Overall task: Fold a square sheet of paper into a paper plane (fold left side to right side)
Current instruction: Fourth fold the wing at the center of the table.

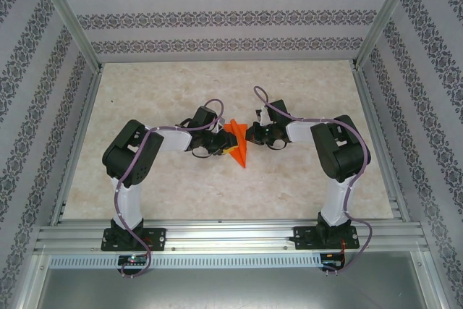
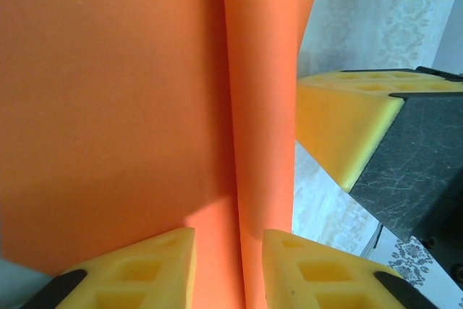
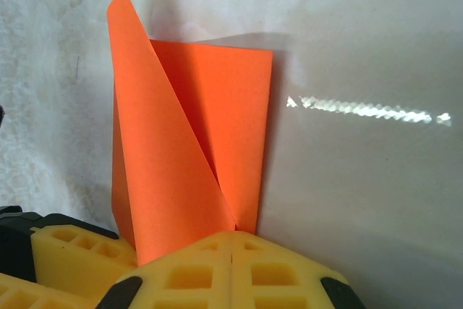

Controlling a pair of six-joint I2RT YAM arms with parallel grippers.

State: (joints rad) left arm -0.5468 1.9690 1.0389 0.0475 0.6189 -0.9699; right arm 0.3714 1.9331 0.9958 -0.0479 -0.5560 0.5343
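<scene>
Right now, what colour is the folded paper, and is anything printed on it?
The folded paper is plain bright orange with no print; the right wrist view shows it best.

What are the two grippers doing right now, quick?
Left gripper: fingers apart around a fold of the orange paper; grip cannot be told.
Right gripper: closed, holding the orange paper.

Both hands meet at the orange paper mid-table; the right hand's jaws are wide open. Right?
Not quite. The right hand is shut, with its jaws pressed together on the lower edge of the orange paper. The right wrist view shows it. The rest stands.
</scene>
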